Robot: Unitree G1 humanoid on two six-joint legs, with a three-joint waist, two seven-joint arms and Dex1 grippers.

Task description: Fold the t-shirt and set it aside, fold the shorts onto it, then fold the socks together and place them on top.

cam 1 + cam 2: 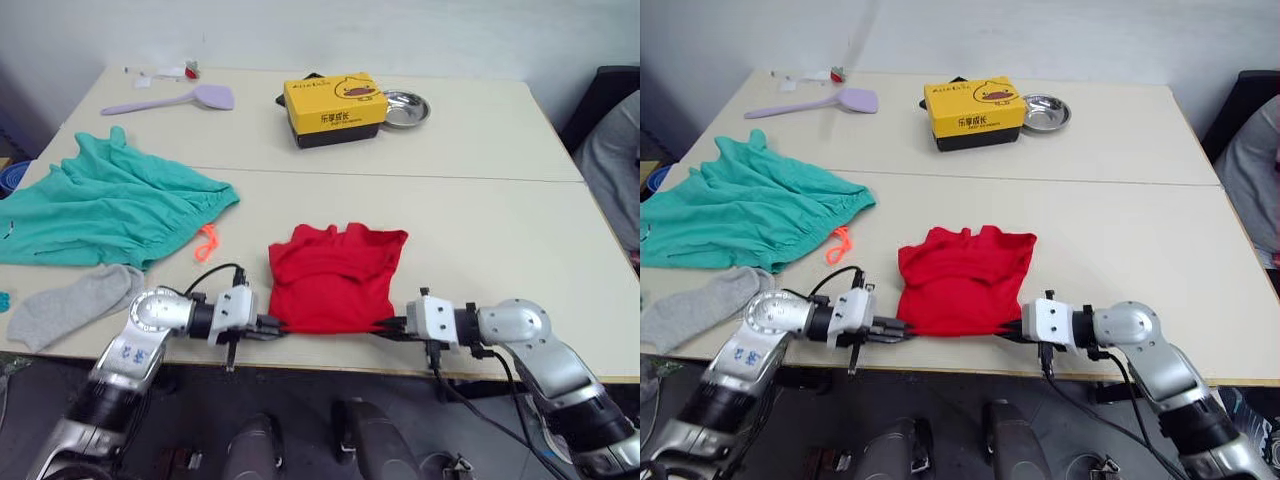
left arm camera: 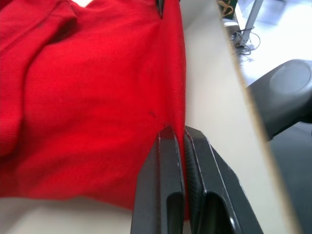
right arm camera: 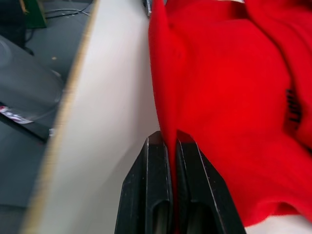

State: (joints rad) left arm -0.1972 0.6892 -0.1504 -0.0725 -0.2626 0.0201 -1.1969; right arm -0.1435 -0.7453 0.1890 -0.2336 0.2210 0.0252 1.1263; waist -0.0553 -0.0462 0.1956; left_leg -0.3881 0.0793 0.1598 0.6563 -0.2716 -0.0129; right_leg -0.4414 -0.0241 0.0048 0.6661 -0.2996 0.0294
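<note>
Red cotton, pinched. Left gripper: fingers closed on the t-shirt at its near hem, 7 o'clock corner. Right gripper: closed likewise on the 5 o'clock corner. T-shirt: part-folded, at the table's near edge, centre. Shorts: spread flat, 10 o'clock of the t-shirt, well apart. Sock: 9 o'clock, near the edge. Handling, as judged: lift both corners level and together, carry the hem toward 12 o'clock, lay it square on the collar.

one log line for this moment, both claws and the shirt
left claw shut on t-shirt near hem | right claw shut on same hem | shorts, sock untouched
</note>
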